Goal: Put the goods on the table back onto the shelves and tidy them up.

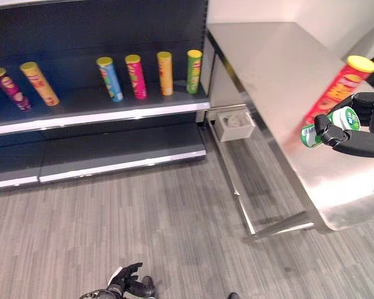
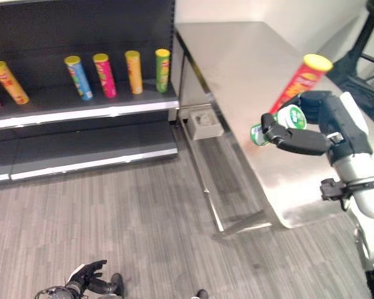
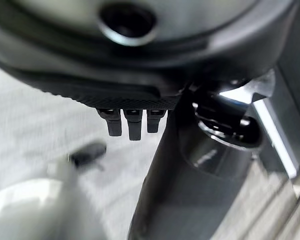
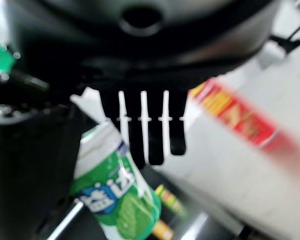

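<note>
Green and white, the small bottle (image 2: 278,124) sits in the right hand (image 2: 308,128), whose fingers and thumb curl round it above the steel table (image 2: 237,62), near that table's shelf-side edge. A red tube with a yellow lid (image 2: 301,81) stands tilted on the table just behind the hand. The right wrist view brings the bottle's label (image 4: 115,192) up close beside the fingers (image 4: 150,125), with the red tube a blur past them.

The left hand (image 1: 128,283) hangs low over the grey plank floor (image 1: 143,230), well apart from the table; its fingers are spread open and hold nothing.

Beside the table stands a dark shelf unit (image 1: 112,109), with six tubes leaning in a row on its upper shelf. A small grey box (image 1: 235,124) sits under the table's left edge by the shelves.
</note>
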Robot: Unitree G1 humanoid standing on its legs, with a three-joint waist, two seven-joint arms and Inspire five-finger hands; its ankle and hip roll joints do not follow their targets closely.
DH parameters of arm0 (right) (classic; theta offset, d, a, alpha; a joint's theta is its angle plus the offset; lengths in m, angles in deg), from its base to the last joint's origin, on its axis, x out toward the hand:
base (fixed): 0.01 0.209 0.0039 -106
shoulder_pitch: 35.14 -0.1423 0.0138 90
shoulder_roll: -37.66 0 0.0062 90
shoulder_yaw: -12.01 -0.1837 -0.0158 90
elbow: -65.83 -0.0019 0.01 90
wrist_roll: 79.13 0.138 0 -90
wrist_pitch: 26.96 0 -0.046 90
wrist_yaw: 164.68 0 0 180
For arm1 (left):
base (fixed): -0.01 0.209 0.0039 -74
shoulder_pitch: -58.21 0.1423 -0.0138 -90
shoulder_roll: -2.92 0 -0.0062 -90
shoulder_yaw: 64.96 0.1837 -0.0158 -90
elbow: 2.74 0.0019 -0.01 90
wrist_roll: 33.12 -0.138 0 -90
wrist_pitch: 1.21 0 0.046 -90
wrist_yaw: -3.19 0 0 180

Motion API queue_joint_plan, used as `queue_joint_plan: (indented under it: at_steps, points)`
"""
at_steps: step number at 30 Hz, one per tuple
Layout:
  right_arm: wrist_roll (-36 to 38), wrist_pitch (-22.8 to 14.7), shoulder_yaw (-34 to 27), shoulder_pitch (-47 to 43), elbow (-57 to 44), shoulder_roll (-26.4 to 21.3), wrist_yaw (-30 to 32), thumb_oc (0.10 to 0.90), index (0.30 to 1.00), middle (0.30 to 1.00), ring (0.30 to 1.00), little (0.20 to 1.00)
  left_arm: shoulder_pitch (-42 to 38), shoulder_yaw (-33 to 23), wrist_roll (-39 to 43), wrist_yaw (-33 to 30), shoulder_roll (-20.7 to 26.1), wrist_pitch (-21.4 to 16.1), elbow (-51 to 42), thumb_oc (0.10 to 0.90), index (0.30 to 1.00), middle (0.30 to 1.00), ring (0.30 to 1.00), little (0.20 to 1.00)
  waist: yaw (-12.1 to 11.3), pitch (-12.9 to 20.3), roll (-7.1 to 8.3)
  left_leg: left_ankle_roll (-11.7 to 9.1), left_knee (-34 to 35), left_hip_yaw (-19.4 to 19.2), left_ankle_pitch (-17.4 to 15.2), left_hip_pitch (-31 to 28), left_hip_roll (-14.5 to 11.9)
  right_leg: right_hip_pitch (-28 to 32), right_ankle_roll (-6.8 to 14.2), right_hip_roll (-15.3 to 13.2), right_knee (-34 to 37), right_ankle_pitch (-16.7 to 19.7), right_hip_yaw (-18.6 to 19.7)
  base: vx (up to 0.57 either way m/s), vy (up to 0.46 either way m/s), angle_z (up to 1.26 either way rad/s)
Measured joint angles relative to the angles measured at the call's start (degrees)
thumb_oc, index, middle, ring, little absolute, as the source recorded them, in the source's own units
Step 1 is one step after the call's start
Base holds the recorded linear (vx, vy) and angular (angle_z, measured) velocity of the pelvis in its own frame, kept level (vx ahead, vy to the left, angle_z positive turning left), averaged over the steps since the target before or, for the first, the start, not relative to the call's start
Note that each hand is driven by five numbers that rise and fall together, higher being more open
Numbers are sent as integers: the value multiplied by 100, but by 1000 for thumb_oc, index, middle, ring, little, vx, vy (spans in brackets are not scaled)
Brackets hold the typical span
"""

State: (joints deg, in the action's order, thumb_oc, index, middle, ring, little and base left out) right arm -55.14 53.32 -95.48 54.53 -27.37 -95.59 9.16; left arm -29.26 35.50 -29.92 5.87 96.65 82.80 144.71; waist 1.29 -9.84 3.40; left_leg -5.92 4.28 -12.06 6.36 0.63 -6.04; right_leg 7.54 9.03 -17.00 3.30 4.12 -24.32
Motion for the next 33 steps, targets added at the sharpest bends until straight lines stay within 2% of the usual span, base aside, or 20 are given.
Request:
queue_joint_plan:
  at_steps: [2, 3, 4, 5, 6, 7, 9, 11, 15, 19, 20, 21, 24, 27, 28, 29, 30, 31, 32, 33]
  points:
    - [-6, -4, 53, 1, -142, 6, -12, 400, 300, 300, 300, 300, 6, -63, -1, -20, 370, 4, 81, 800, 900, 900, 900, 900, -168, 30, 76, 49, -40, -38, -40, 12, 60, 12, 83, 105, 5, 142, -11, 102, 814, -8]
    - [-73, -104, 80, -140, -125, 184, -6, 400, 300, 300, 300, 300, -59, -325, -13, 5, 285, -112, 291, 800, 900, 900, 900, 900, -313, -94, 123, 535, -611, -381, -286, 183, 115, -179, 59, -81, -569, -9, 19, 72, 225, 34]
    - [-106, -35, -121, -5, -147, 497, 67, 400, 300, 300, 300, 300, -140, -615, 17, -121, 49, -49, 465, 800, 900, 900, 900, 900, -195, -229, 252, 1098, -655, -765, -558, 76, 501, -159, -169, -519, -1167, -149, -302, 157, 341, 31]
    - [-99, 123, -6, -17, -140, 237, 159, 400, 300, 300, 300, 300, 150, -328, 4, -82, -202, -1, 428, 800, 900, 900, 900, 900, -196, 40, -218, 1033, -507, -689, -648, 9, 759, -409, -60, -518, -1586, 68, -145, 194, 292, 14]
    - [-111, 139, 101, -86, -207, -196, 160, 400, 300, 300, 300, 300, 399, -59, -6, 2, -285, 0, 280, 800, 900, 900, 900, 900, -244, 132, -662, 1198, -460, -490, -710, 26, 722, -643, -29, -326, -2106, 144, 81, 177, 213, -11]
    - [-120, 104, 108, 56, -386, -353, 178, 400, 300, 300, 300, 300, 462, -56, -3, 2, -267, 19, 275, 800, 900, 900, 900, 900, -65, 92, -604, 1195, -510, -318, -739, -33, 833, -958, 15, -495, -2774, -21, 510, 158, 133, 28]
    - [-147, 76, 219, 128, -530, -393, 150, 400, 300, 300, 300, 300, 497, -201, 3, -20, -50, 30, 259, 800, 900, 900, 900, 900, 124, 26, -371, 1131, -225, -182, -655, -183, 926, -1330, 260, -282, -3011, -675, 1201, 119, 74, 41]
    - [-144, 32, 581, -354, -469, -401, 160, 400, 300, 300, 300, 300, 474, -218, 8, -76, 292, 34, 230, 800, 900, 900, 900, 900, 35, -25, 238, 1142, 6, -302, -546, -283, 946, -1748, 242, 98, -1696, -677, 960, 239, 78, -23]
    - [-139, -132, 882, -946, -457, -909, 172, 400, 300, 300, 300, 300, 315, -169, 9, -64, 67, 84, 274, 800, 900, 900, 900, 900, 126, -76, 245, 1204, 98, -66, -580, -493, 903, -2040, 317, 721, -467, -52, 888, 249, 50, 22]
    - [-139, -238, 849, -1278, -452, -1338, 208, 400, 300, 300, 300, 300, 210, -169, 9, 54, -15, 83, 207, 800, 900, 900, 900, 900, 237, -79, 343, 1145, 114, 214, -747, -792, 1096, -2176, 376, 765, 173, 331, 489, 229, -6, 55]
    - [-142, -298, 948, -1412, -381, -1468, 237, 400, 300, 300, 300, 300, 225, -174, 9, 52, -49, 82, 185, 800, 900, 900, 900, 900, 213, -85, 341, 1083, 123, 343, -876, -872, 1131, -2109, 330, 732, 117, 358, 345, 231, -25, 47]
    - [-146, -328, 1165, -1631, -266, -1852, 250, 400, 300, 300, 300, 300, 311, -162, 8, 43, -142, 118, 122, 800, 900, 900, 900, 900, 234, -20, 238, 989, 123, 447, -1047, -1026, 1091, -2000, 54, 722, 54, 610, 202, 286, -70, 41]
    - [-147, -339, 1410, -2050, 40, -2249, 278, 400, 300, 300, 300, 300, 277, -144, 12, 51, -242, 128, 97, 800, 900, 900, 900, 900, 272, 91, -42, 630, 84, 696, -1123, -1050, 740, -1850, -280, 1007, 95, 987, 112, 326, -92, 48]
    - [-148, -294, 1706, -2319, 453, -2443, 280, 400, 300, 300, 300, 300, 48, -111, 15, 54, -258, 122, 148, 800, 900, 900, 900, 900, 225, 120, -92, 397, -31, 775, -1044, -1259, 377, -1474, -982, 1326, 95, 652, -170, 337, -114, 54]
    - [-151, -292, 1779, -2369, 497, -2443, 279, 400, 300, 300, 300, 300, 39, -114, 14, 54, -258, 121, 152, 800, 900, 900, 900, 900, 218, 118, -96, 315, -159, 766, -1078, -1324, 282, -1320, -1008, 1409, 96, 533, -228, 216, -123, 24]
    - [-148, -286, 2142, -2701, 512, -2426, 281, 400, 300, 300, 300, 300, 65, -273, 19, 54, -237, 123, 190, 800, 900, 900, 900, 900, 130, 69, 42, -211, -1257, 668, -1329, -1097, 216, -1024, -1046, 1519, 101, 292, -167, 153, -185, -20]
    - [-141, -414, 2136, -2955, 80, -2549, 289, 400, 300, 300, 300, 300, 229, -424, 116, 54, -209, 117, 204, 800, 900, 900, 900, 900, 32, 225, 105, -525, -3755, 557, -1473, 2, -159, -779, -1384, 1607, 186, 208, -124, 254, -137, -64]
    - [-118, -536, 2459, -3258, 39, -2349, 416, 400, 300, 300, 300, 300, 153, -760, 346, 13, -125, 115, 209, 800, 900, 900, 900, 900, -19, 130, 342, -918, -5142, 1008, -56, 850, -115, -807, -1495, 1686, -108, -43, 11, 371, 3, -24]
    - [-150, -557, 2715, -3450, 257, -2417, 376, 400, 300, 300, 300, 300, -256, -719, 388, 1, 50, 132, 156, 800, 900, 900, 900, 900, -64, -4, 603, -613, -6460, 456, 44, 1828, -824, -415, -1607, 1637, 128, -394, 231, 379, 258, 12]
    - [-144, -513, 2727, -3595, 538, -2415, 408, 400, 300, 300, 300, 300, -530, -368, 342, 7, 253, 51, -51, 800, 900, 900, 900, 900, -236, -105, 770, 8, -5434, -136, -378, 2448, -1567, -314, -1534, 1615, 85, -526, 171, 270, 438, 51]
